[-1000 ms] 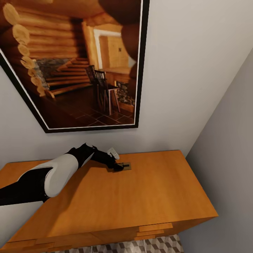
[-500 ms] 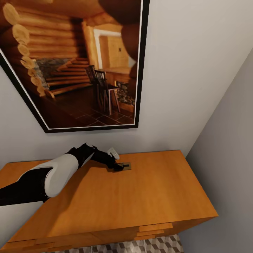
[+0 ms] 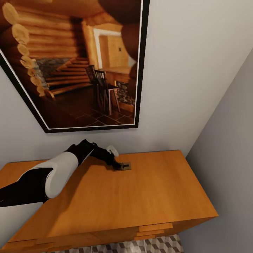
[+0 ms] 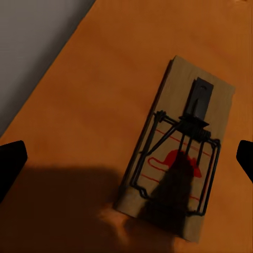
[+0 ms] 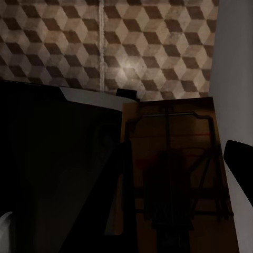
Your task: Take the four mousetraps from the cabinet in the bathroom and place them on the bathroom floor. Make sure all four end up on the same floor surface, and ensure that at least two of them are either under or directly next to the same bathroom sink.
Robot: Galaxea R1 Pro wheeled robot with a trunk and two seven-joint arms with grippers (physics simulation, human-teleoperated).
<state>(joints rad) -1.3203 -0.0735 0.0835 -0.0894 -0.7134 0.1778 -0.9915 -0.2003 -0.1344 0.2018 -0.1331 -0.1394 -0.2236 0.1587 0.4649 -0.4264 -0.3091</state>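
Our left gripper is wide open above the mousetrap; we judge it light and stiff, best pinched by the board's long edges.

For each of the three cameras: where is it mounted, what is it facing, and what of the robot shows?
Head view: on the head, looking down at the cabinet; left arm reaching the mousetrap.
Left wrist view: above the same mousetrap, fingertips at the edges.
Right wrist view: facing the bathroom floor; a second mousetrap sits close to the lens.
Shared: head and left wrist views see one mousetrap.
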